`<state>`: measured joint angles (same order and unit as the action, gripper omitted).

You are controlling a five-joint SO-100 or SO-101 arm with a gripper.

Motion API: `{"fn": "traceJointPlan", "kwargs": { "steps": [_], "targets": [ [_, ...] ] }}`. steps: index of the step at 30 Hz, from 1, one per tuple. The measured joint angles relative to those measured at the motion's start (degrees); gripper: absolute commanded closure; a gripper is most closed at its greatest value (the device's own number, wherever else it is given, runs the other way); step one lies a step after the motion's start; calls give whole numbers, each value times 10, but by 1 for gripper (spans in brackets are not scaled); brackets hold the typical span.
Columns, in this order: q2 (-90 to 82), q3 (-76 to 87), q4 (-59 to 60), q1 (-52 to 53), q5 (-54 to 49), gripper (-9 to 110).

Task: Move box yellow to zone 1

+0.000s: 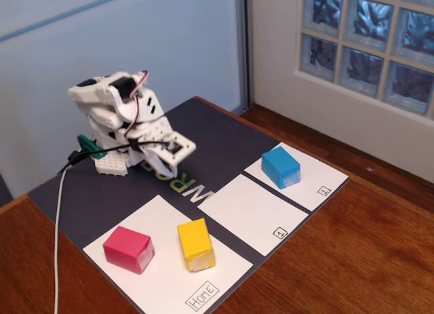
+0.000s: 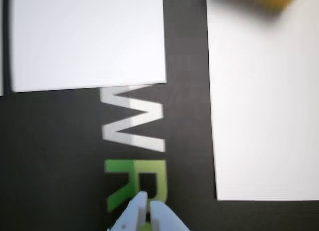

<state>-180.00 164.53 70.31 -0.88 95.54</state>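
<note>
Gripper [image 2: 148,207] low over the dark mat [image 1: 224,138], fingers pinched together, holding nothing. Three boxes out there: yellow box [image 1: 196,244] and pink box [image 1: 129,249] on Home [image 1: 163,287], blue box [image 1: 281,167] on zone 2 [image 1: 319,175]. Zone 1 [image 1: 247,212] bare.

In the fixed view a reddish-brown wooden worktop [image 1: 380,260] stands in a corner, with a pale blue wall [image 1: 102,49] behind it and, to the right, a white-framed window of glass blocks [image 1: 369,39] that gives cool daylight.
</note>
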Motion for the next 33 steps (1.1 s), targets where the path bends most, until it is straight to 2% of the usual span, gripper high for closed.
{"fn": "traceJointPlan", "kwargs": {
  "steps": [9,20,27,33],
  "targets": [
    [403,-327,-11,-8,50,102],
    [746,-722,100,41,184,102],
    [917,-903,178,87,185,102],
    [1012,-994,191,98,132,100]
  ]
}}
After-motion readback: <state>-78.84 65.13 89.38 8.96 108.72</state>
